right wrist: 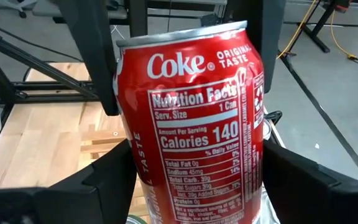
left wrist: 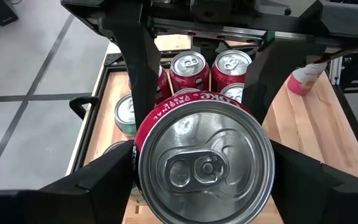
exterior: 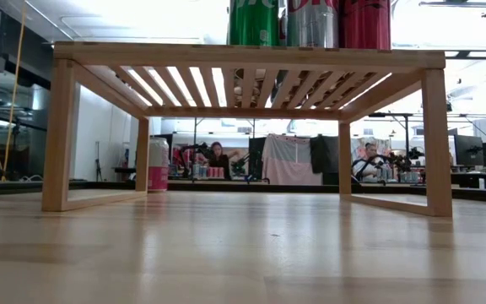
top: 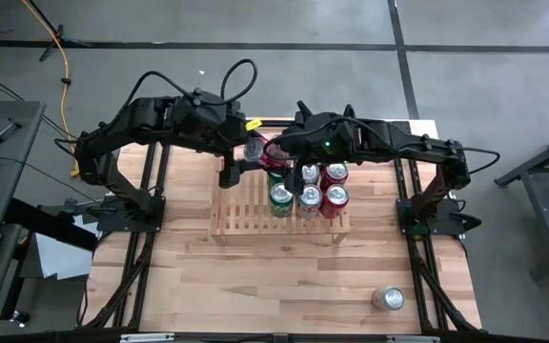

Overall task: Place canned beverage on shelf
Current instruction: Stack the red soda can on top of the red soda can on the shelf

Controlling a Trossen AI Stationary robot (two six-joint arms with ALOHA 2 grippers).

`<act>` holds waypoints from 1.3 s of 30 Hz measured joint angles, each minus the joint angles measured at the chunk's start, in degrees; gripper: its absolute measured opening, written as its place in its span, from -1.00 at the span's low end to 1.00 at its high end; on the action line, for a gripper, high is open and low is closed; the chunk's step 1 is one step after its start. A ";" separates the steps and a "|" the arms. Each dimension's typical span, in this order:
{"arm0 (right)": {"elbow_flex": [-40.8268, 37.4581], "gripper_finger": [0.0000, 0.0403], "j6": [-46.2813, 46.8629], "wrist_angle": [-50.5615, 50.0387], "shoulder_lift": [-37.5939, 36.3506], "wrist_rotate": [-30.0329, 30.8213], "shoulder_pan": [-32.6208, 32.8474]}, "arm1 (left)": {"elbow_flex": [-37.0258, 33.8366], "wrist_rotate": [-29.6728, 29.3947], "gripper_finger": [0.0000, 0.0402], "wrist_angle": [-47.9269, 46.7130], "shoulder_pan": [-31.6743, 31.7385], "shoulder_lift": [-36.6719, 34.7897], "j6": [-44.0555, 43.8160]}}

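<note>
Left gripper (left wrist: 201,167): clenched round red can (right wrist: 191,124), held it above shelf (top: 246,217) back edge, tilted, long axis toward left arm, lid facing that wrist. Right gripper (right wrist: 194,183): flanked same can, grip unclear. Read "Coke Original Taste", "Nutrition Facts", "Calories 140".

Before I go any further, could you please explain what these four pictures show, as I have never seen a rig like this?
It is a robot with two dark arms at a wooden table. One picture looks straight down from above, one looks level across the tabletop, and two come from cameras on the arms' wrists. On the table stands a low slatted shelf that already carries several cans. One loose can lies near the table's front edge. Over the back of the shelf, the left gripper grips a red Coke can, and the right gripper is at that same can.
</note>
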 joint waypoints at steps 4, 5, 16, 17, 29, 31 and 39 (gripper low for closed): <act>-0.08 0.39 0.26 -0.86 -0.08 -0.16 0.00 | 0.09 0.28 0.75 2.93 -0.01 0.00 0.19; -0.23 0.39 0.26 -1.80 -0.04 -0.22 0.00 | 0.14 0.28 0.81 2.80 -0.02 -0.33 0.17; -0.22 0.39 -1.25 -5.97 -5.32 0.88 -1.73 | 0.06 -2.70 0.94 1.61 0.67 -6.14 0.07; -0.22 0.39 -1.05 -6.68 -6.55 0.99 -2.05 | 0.05 -2.87 0.95 1.41 0.82 -6.92 -0.37; -19.31 0.39 12.01 -10.46 -28.37 9.01 -0.63 | -3.92 -3.04 0.95 7.91 1.38 -12.37 -1.55; -27.28 0.39 14.47 -5.24 -33.26 10.36 0.59 | -8.35 -2.60 0.95 11.96 1.38 -13.53 -1.73; -50.78 0.39 18.05 23.41 -46.24 12.46 3.13 | -27.71 -2.01 0.95 32.92 1.38 -20.62 -8.65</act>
